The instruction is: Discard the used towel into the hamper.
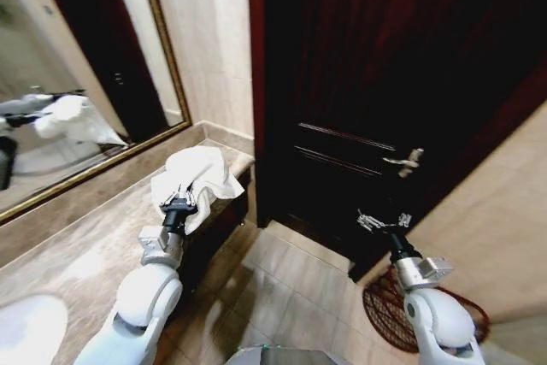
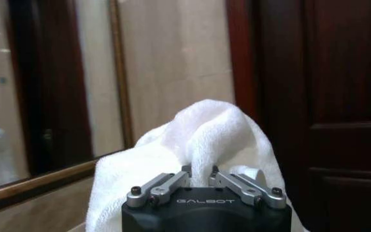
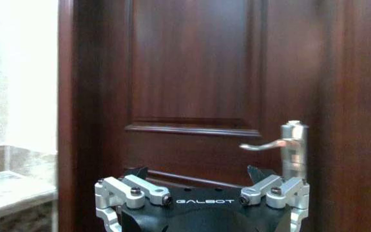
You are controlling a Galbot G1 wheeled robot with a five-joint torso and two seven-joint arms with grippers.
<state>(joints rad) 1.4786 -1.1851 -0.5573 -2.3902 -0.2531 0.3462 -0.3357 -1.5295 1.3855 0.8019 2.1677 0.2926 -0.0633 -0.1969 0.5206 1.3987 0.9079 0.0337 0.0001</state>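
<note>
marble counter [image 1: 77,245], dark door [image 1: 393,83]

Bathroom. Indicated by: marble vanity table [image 1: 85,237] with a white basin [image 1: 30,331] set in at its near end; gilt-framed wall mirror [image 1: 77,66] above; beige tiled walls and floor [image 1: 282,288]; dark panelled wooden door [image 1: 385,83] fitted with a lever handle [image 1: 403,162].

My head camera looks steeply down over both my arms toward the dark door [image 1: 376,83]. Each wrist camera sits close behind its hand, facing that same door [image 3: 192,72] level on.
</note>
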